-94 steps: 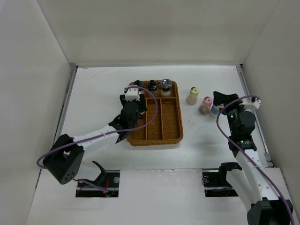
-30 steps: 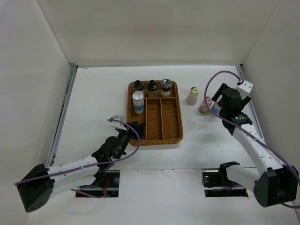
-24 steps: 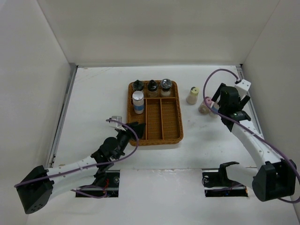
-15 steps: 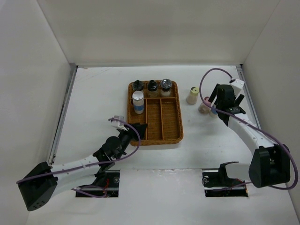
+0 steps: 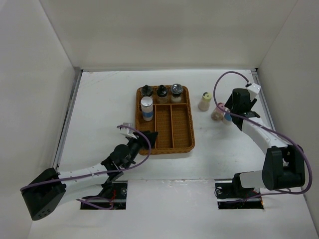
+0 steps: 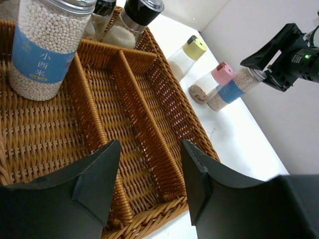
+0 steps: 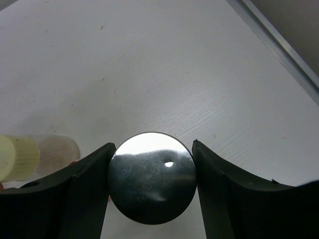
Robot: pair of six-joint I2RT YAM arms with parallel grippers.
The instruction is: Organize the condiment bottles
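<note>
1. A white table (image 5: 109, 99) is shown, closed in by white panels on three sides.
2. A brown wicker tray (image 5: 191, 119) is set on the table near the middle, with its long side running front to back.
3. A yellow-capped bottle (image 5: 205, 100) is stood upright on the bare top, right of the tray's far end and apart from it.
4. A pink-capped bottle (image 5: 217, 112) is stood near it, slightly closer to the front and further right.
5. A blue-banded bottle (image 5: 227, 116) is placed just beside the pink-capped bottle on its right. Contact between the two cannot be told.
</note>
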